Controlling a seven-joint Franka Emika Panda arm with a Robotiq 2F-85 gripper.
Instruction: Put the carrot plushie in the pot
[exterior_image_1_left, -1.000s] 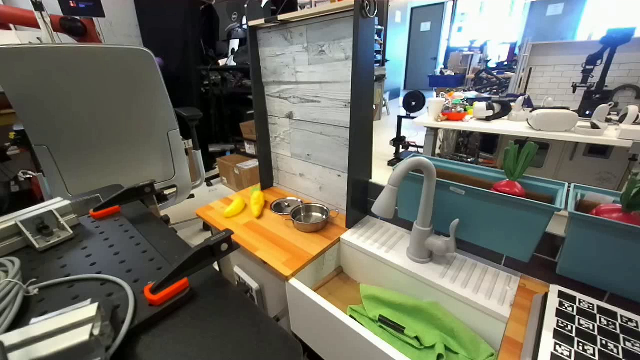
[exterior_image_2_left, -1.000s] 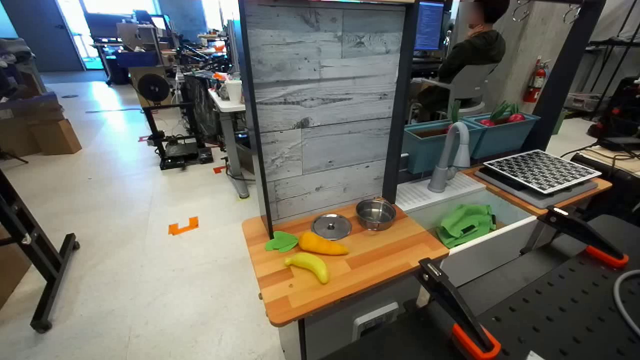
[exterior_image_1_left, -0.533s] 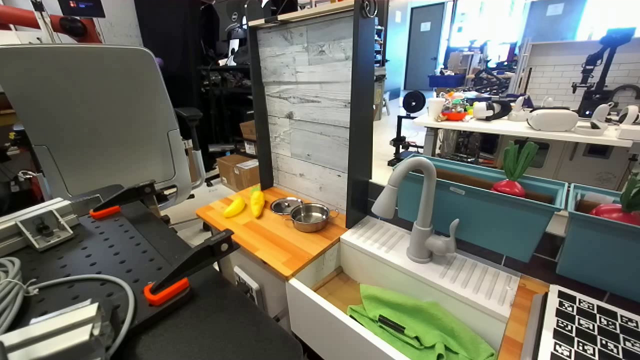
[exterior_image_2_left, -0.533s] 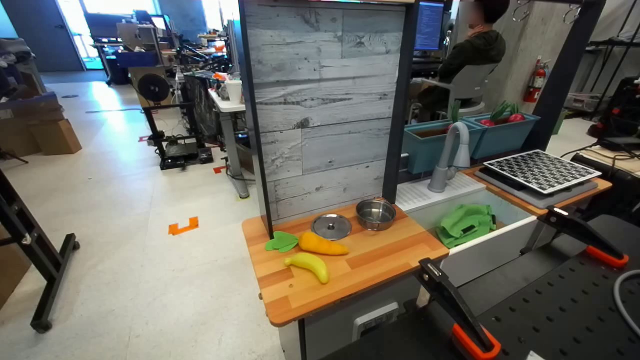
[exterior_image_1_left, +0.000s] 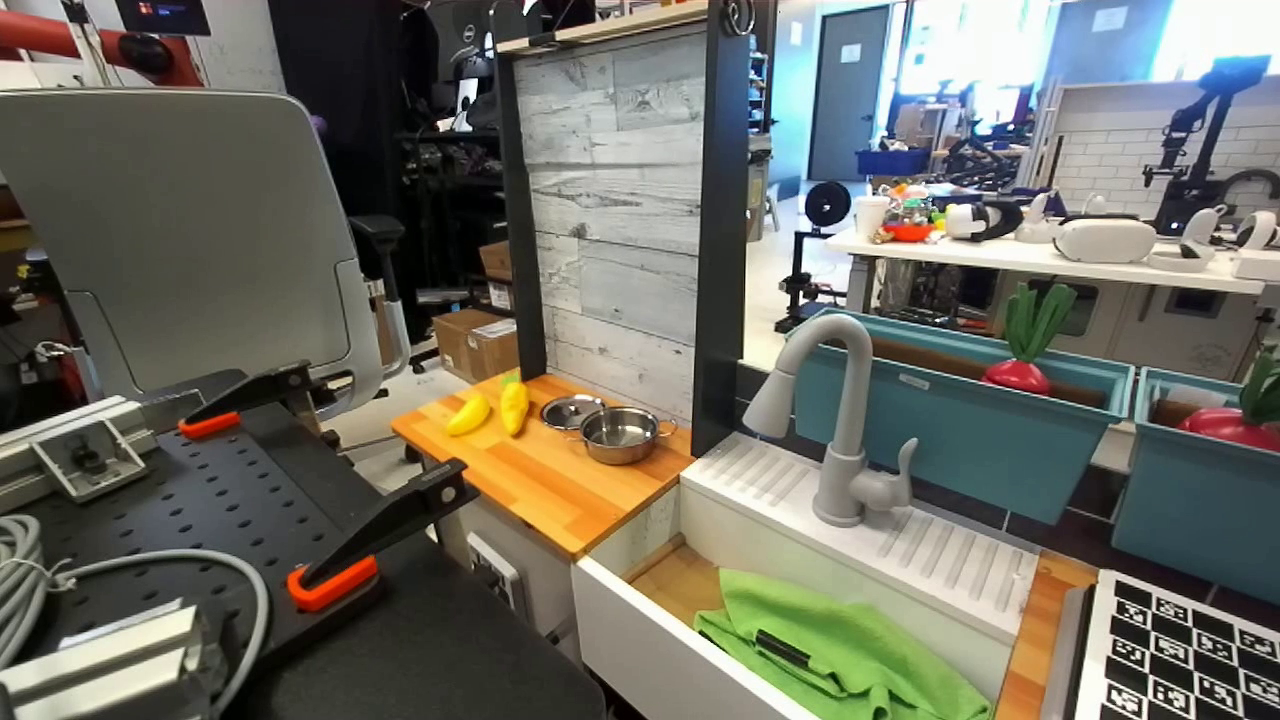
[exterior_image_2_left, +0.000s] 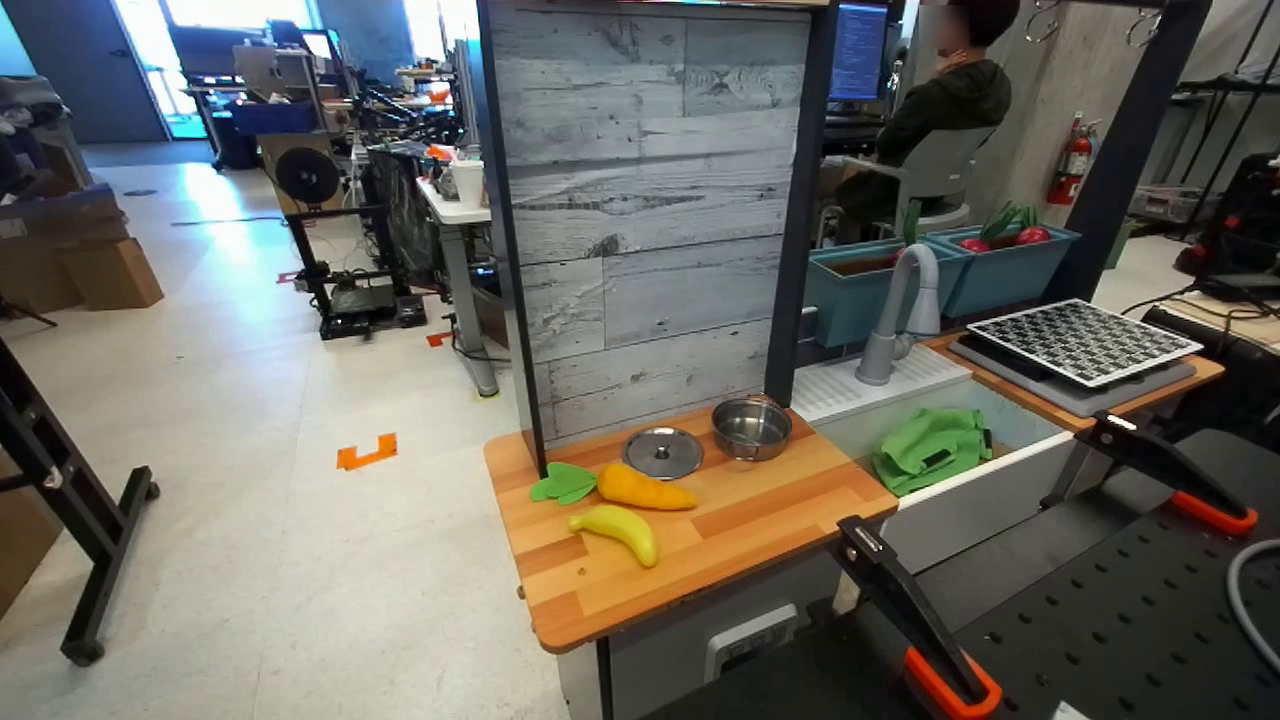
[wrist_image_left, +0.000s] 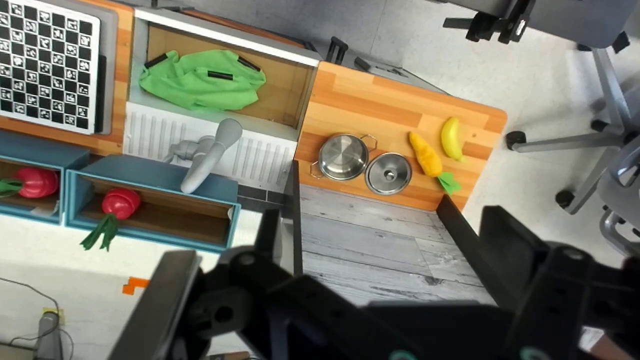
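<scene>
The carrot plushie, yellow-orange with green leaves, lies on the wooden counter in both exterior views (exterior_image_1_left: 514, 408) (exterior_image_2_left: 642, 488) and in the wrist view (wrist_image_left: 426, 155). The shiny steel pot stands upright and uncovered on the same counter, beside the sink, in both exterior views (exterior_image_1_left: 620, 452) (exterior_image_2_left: 752, 448) and in the wrist view (wrist_image_left: 343, 157). Nothing shows inside it. My gripper (wrist_image_left: 385, 225) is open and empty, its fingers wide apart, high above the scene. It is apart from the carrot and the pot. The arm is out of both exterior views.
A steel lid (wrist_image_left: 388, 173) lies between pot and carrot. A yellow banana toy (wrist_image_left: 451, 139) lies beside the carrot. A grey wood panel (exterior_image_2_left: 650, 220) rises behind the counter. The white sink (exterior_image_1_left: 690, 650) holds a green cloth (exterior_image_1_left: 850, 640); a grey faucet (exterior_image_1_left: 850, 420) stands over it.
</scene>
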